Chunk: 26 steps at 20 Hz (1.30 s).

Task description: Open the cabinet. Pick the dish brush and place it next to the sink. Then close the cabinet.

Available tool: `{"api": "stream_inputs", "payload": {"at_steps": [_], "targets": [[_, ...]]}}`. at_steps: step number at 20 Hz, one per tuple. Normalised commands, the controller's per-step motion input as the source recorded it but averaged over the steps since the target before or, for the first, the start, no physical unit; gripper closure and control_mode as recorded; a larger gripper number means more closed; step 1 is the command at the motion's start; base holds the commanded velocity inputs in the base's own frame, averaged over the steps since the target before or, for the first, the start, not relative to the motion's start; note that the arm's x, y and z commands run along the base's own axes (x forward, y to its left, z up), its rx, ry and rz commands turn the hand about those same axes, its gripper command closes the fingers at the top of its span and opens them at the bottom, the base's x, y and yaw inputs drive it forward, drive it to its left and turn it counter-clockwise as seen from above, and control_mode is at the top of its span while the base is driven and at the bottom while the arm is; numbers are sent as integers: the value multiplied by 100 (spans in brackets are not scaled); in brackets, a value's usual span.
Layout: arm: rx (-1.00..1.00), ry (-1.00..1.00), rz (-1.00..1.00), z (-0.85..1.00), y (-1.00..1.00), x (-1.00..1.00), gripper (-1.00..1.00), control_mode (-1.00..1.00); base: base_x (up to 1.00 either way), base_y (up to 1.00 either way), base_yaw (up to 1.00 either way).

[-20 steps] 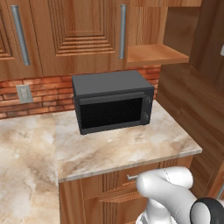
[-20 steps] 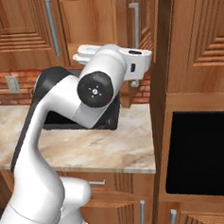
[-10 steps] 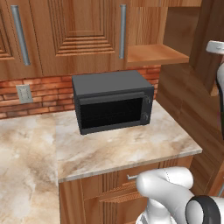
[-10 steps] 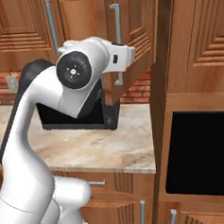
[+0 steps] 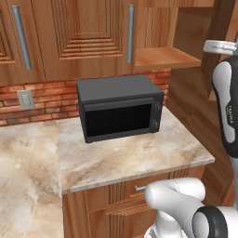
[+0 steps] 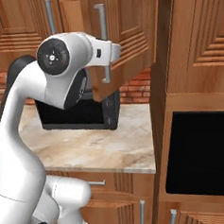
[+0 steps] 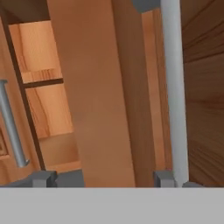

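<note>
Now cabinet (image 6: 128, 41) right door swung further closed since earlier frames; shelf visible upper right, left view. Hand (image 7: 105, 178) fingers apart, straddling door edge beside handle (image 7: 175, 92). Brush unseen.

A black microwave (image 5: 119, 108) sits at the far side of a beige marble counter (image 5: 42, 153), against a red brick wall (image 5: 51, 100) with a pale outlet plate (image 5: 26, 99) to its left. Below the counter is a wooden drawer unit (image 5: 118, 204) with a short silver handle. To the right stands a tall wooden unit (image 6: 194, 103) holding a dark built-in oven (image 6: 199, 152).
</note>
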Motion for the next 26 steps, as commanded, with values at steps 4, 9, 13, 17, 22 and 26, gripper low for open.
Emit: {"api": "stream_inputs", "payload": {"at_steps": [4,9,13,17,22,26], "targets": [[1,0,0,-4,33,59,-100,-100,0,0,0],[1,-1,0,-6,31,74,-100,-100,0,0,0],[4,-3,0,0,14,77,-100,-100,0,0,0],[9,-5,0,0,4,79,-100,-100,0,0,0],[14,-4,0,0,-3,66,-100,-100,0,0,0],[19,-3,2,5,-27,58,-100,-100,0,0,0]]}}
